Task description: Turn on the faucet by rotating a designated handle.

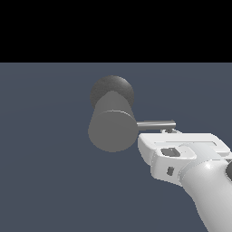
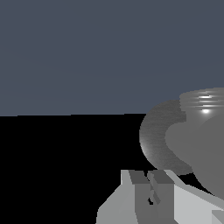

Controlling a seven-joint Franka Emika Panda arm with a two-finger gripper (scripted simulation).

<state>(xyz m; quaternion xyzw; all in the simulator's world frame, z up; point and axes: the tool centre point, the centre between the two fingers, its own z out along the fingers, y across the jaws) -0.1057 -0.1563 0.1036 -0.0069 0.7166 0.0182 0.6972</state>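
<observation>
The faucet (image 1: 112,130) is a thick matte grey cylinder with its flat round end face toward the exterior view, on a darker rounded base (image 1: 112,89). The handle (image 1: 156,123), a thin shiny rod, sticks out level toward the exterior view's right. My gripper (image 1: 168,131) sits just under the rod's free end, its fingertips at or touching the rod's underside. In the wrist view the fingers (image 2: 138,192) stand close together with nothing between them, and the faucet (image 2: 192,140) lies just beyond them. The handle does not show in the wrist view.
A plain blue-grey floor (image 1: 45,172) lies all around the faucet. My white arm (image 1: 208,190) comes in from the lower corner on the exterior view's right.
</observation>
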